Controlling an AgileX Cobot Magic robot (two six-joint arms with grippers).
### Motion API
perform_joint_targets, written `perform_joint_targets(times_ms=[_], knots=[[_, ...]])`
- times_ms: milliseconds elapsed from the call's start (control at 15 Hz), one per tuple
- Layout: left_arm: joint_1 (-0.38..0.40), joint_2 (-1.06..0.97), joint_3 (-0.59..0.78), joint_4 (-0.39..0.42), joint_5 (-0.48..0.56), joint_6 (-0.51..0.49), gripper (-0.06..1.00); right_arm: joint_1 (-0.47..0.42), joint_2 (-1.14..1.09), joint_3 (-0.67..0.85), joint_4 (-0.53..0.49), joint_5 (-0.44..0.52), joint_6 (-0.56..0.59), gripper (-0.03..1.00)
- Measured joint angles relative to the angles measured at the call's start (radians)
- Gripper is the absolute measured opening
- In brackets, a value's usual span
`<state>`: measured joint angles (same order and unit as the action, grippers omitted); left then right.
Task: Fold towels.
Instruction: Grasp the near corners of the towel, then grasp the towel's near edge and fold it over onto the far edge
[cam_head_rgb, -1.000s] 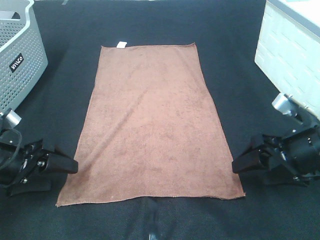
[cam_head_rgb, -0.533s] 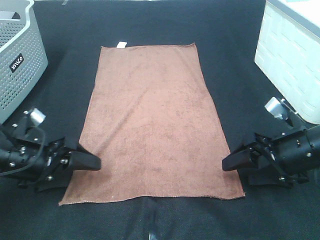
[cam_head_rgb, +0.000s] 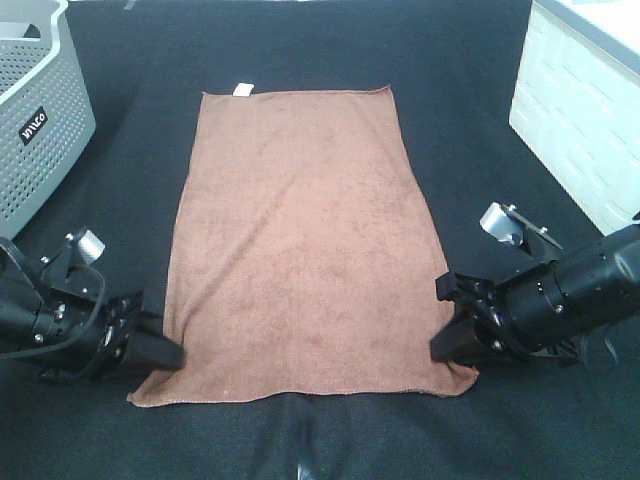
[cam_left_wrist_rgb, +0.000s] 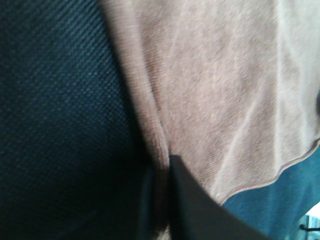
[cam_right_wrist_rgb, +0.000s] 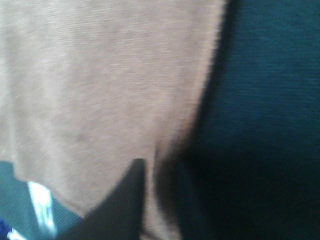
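The reddish-brown towel (cam_head_rgb: 305, 240) lies flat and lengthwise on the black table, with its white tag (cam_head_rgb: 241, 90) on the far short edge. My left gripper (cam_head_rgb: 168, 355) sits low at the towel's left long edge close to the near corner. In the left wrist view the hem (cam_left_wrist_rgb: 161, 165) lies against the black mat. My right gripper (cam_head_rgb: 447, 345) is at the right long edge near the other near corner. The right wrist view shows the fingers (cam_right_wrist_rgb: 127, 200) closed on the towel (cam_right_wrist_rgb: 100, 90) edge. Both near corners are drawn slightly inward.
A grey perforated basket (cam_head_rgb: 35, 110) stands at the back left. A white box (cam_head_rgb: 580, 110) stands at the back right. The black mat (cam_head_rgb: 460, 60) surrounds the towel on all sides.
Both grippers moved inward from beside the towel onto its long edges and closed from wide open. The near corners of the towel shifted slightly inward.
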<state>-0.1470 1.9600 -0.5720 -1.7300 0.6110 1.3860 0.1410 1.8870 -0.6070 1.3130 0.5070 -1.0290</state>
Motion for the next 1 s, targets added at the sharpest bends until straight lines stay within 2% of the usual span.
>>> perform_joint_targets(times_ms=[67, 200, 333, 400, 533, 800, 1000], knots=[[0.0, 0.0, 0.0, 0.008, -0.003, 0.012, 0.01, 0.0, 0.005, 0.0, -0.001, -0.01, 0.036, 0.01], [0.0, -0.003, 0.001, 0.03, -0.003, 0.013, 0.0, 0.001, 0.005, 0.0, -0.001, -0.009, 0.066, 0.0], [0.0, -0.034, 0.001, 0.121, -0.004, -0.036, 0.0, 0.001, -0.004, 0.0, -0.017, 0.003, 0.087, 0.0], [0.0, -0.034, 0.001, 0.121, -0.004, -0.036, 0.0, 0.001, -0.004, 0.0, -0.017, 0.003, 0.087, 0.0], [0.0, -0.077, 0.002, 0.239, -0.004, -0.131, 0.0, 0.001, -0.039, 0.001, -0.081, 0.02, 0.137, 0.0], [0.0, -0.222, 0.003, 0.483, -0.004, -0.34, 0.0, 0.002, -0.202, 0.012, -0.303, 0.072, 0.354, 0.0], [0.0, -0.32, 0.051, 0.607, -0.007, -0.469, 0.0, 0.002, -0.294, 0.092, -0.353, 0.093, 0.412, 0.0]])
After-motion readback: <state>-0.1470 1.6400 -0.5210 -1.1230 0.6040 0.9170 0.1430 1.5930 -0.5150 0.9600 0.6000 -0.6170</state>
